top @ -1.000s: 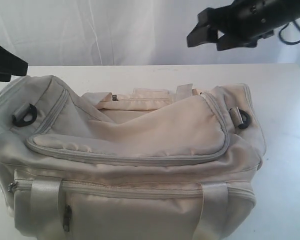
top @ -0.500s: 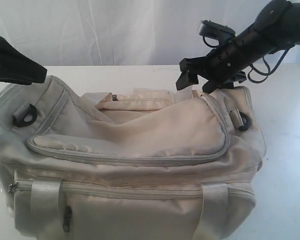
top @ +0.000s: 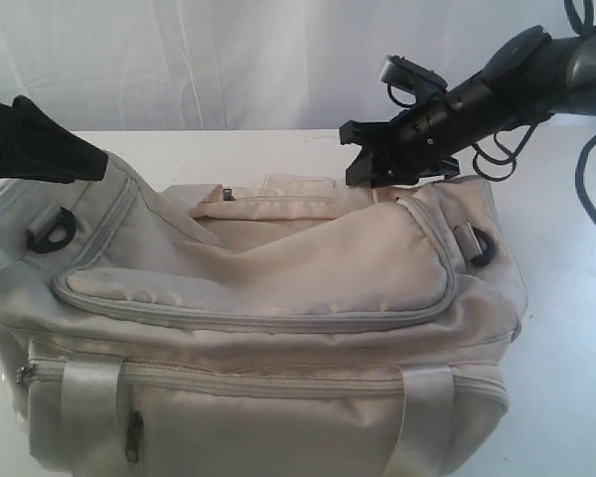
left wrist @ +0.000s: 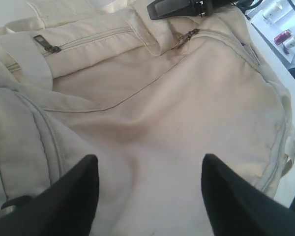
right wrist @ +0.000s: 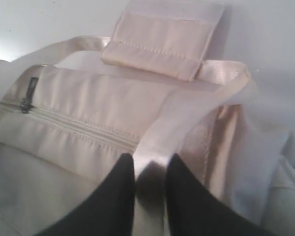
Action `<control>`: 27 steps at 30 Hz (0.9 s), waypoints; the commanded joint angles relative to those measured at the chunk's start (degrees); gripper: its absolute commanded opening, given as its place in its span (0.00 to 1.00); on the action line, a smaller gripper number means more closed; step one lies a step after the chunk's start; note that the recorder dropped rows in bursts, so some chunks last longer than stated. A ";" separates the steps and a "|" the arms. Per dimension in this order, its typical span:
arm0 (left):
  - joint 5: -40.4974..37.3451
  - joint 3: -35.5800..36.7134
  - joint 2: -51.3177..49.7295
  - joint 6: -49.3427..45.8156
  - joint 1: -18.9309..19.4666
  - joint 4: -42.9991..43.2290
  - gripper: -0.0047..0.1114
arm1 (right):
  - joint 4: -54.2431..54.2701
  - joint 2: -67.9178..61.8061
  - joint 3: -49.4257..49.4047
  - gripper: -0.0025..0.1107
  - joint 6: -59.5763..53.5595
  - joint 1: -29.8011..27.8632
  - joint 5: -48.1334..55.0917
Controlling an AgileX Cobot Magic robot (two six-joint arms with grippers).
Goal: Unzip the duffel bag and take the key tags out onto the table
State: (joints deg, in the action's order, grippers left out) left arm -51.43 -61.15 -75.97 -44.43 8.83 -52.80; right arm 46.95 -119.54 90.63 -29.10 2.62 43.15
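The cream duffel bag (top: 278, 268) fills the front of the white table (top: 566, 298), all its grey zippers closed. No key tags show anywhere. My left gripper (top: 94, 164) hangs open over the bag's left end; its wrist view has the jaws (left wrist: 146, 162) spread wide above the top flap. At the bag's far right edge, my right gripper (top: 358, 164) has its fingers close together, a narrow gap (right wrist: 150, 160) right over the shiny webbing strap (right wrist: 187, 113). The main zipper's pull (left wrist: 189, 33) lies just beside those fingers (left wrist: 160, 9).
A back pocket zipper pull (right wrist: 29, 93) lies left of the strap's handle wrap (right wrist: 162, 44). Black D-rings (top: 50, 229) sit at both bag ends. A white curtain (top: 228, 60) backs the table. Cables (top: 591, 179) hang at the right. Small bottles (left wrist: 282, 37) stand off the table.
My right gripper has come down and leftwards from mid-air to the bag's far strap. My left gripper has moved in from the left edge, over the bag's end.
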 commanded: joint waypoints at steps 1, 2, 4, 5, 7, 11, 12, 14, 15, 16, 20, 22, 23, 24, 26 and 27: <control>-0.53 0.37 0.62 -0.50 -0.35 -1.94 0.59 | 2.50 2.17 0.83 0.02 -1.35 0.31 -1.02; -0.53 0.37 0.62 -0.50 -0.35 -2.11 0.59 | 2.50 2.83 1.26 0.02 -2.52 0.31 -1.02; -0.53 0.37 0.62 -0.50 -0.35 -2.34 0.59 | 2.37 4.29 1.76 0.02 -3.88 0.31 -1.02; -0.53 0.37 0.62 -0.50 -0.35 -2.46 0.59 | 2.37 5.05 2.05 0.02 -3.94 0.31 -0.91; -0.53 0.37 0.62 -0.50 -0.35 -2.46 0.59 | 2.25 6.56 2.44 0.02 -4.08 0.20 -0.81; -0.53 0.37 0.62 -0.50 -0.35 -2.46 0.59 | 2.23 10.04 3.17 0.02 -4.08 0.21 -0.67; -0.53 0.37 0.62 -0.50 -0.35 -2.46 0.59 | 2.23 10.69 3.29 0.02 -4.08 0.21 -0.42; -0.53 0.37 0.62 -0.50 -0.35 -2.46 0.59 | 2.23 12.41 3.55 0.02 -4.08 0.21 -0.33; -0.53 0.37 0.62 -0.50 -0.35 -2.46 0.59 | 2.23 13.30 3.55 0.02 -4.08 0.21 -0.33; -0.53 0.37 0.62 -0.50 -0.35 -2.46 0.59 | 2.23 13.95 3.55 0.02 -4.08 0.21 -0.19; -0.53 0.37 0.62 -0.50 -0.35 -2.46 0.59 | 2.15 16.63 3.55 0.02 -4.30 0.21 1.61; -0.53 0.37 0.62 -0.50 -0.35 -2.46 0.59 | 2.15 17.20 3.55 0.02 -4.55 0.21 2.98; -0.53 0.37 0.62 -0.50 -0.35 -2.46 0.59 | 2.15 17.34 3.55 0.02 -4.55 0.21 4.33; -0.53 0.37 0.62 -0.50 -0.35 -2.46 0.59 | 2.15 17.34 3.55 0.02 -4.55 0.21 5.54; -0.53 0.37 0.62 -0.50 -0.35 -2.46 0.59 | 2.15 17.34 3.55 0.02 -4.71 0.21 7.21; -0.53 0.37 0.62 -0.50 -0.35 -2.46 0.59 | 2.10 17.34 3.55 0.02 -5.09 0.21 7.50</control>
State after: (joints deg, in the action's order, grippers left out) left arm -51.30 -61.15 -75.97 -44.65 8.83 -53.93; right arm 47.09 -103.64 93.48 -33.03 2.95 49.44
